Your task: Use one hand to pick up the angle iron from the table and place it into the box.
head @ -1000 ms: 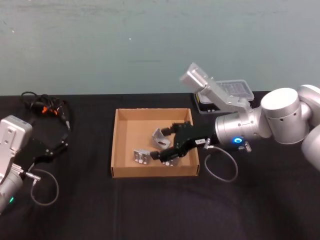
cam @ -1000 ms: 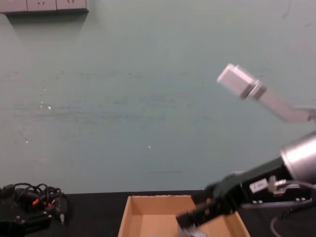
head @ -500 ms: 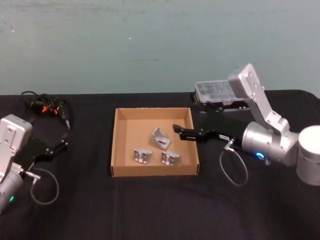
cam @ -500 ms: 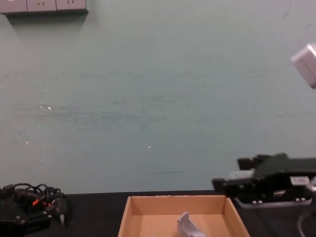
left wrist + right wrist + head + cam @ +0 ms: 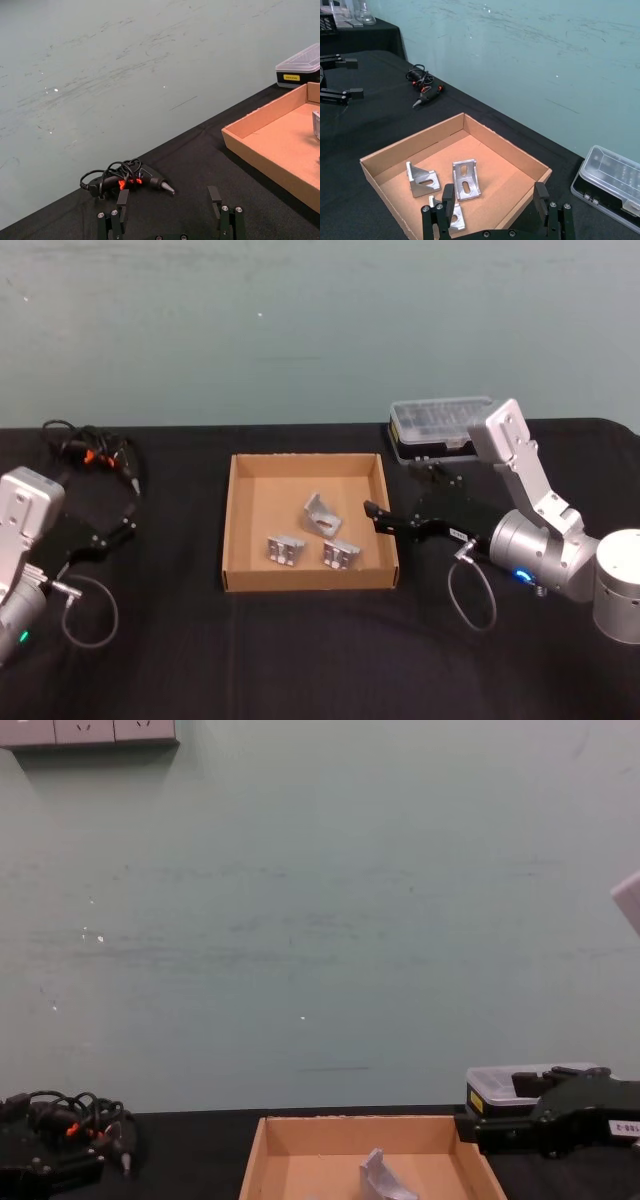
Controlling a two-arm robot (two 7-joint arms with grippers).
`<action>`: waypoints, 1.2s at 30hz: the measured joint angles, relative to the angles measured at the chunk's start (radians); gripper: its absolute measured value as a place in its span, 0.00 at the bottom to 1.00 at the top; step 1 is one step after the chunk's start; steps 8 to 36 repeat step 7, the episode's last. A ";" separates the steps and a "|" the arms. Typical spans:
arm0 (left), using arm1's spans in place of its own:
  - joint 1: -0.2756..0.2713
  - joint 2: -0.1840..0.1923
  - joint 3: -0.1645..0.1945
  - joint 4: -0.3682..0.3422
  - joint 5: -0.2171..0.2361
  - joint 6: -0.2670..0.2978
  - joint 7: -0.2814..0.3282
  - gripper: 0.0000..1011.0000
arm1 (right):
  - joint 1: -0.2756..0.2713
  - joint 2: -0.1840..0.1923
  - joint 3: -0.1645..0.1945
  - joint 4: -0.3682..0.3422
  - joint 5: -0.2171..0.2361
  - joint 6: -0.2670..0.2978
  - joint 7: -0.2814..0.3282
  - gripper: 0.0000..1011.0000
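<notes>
While our black two-fingered right hand is hovering just outside the right wall of the shallow brown cardboard box, its fingers are standing apart and gripping nothing. We are seeing those spread fingers from the right wrist camera too, above the near corner of the box.

Our left hand is staying parked above the flat black tabletop at the left, well apart from the box, fingers likewise apart and empty.

Three small light-grey metal angle irons are lying inside the box: one tilted up near the middle, one toward the front left, one toward the front right.

A black plastic organiser case with a clear lid is sitting behind the right arm, and a black corded tool with orange marks is lying at the far left. A pale green wall is standing behind the tabletop.

From the chest camera we are catching just one angle iron above the box rim, while the right wrist camera is showing all three.
</notes>
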 joint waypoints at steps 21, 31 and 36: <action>0.000 0.000 0.000 0.000 0.000 0.000 0.000 0.99 | -0.001 0.001 0.000 -0.002 0.000 -0.002 -0.002 0.99; 0.000 0.000 0.000 0.000 0.000 0.000 0.000 0.99 | -0.001 0.001 0.000 -0.002 0.000 -0.002 -0.002 0.99; 0.000 0.000 0.000 0.000 0.000 0.000 0.000 0.99 | -0.001 0.001 0.000 -0.002 0.000 -0.002 -0.002 0.99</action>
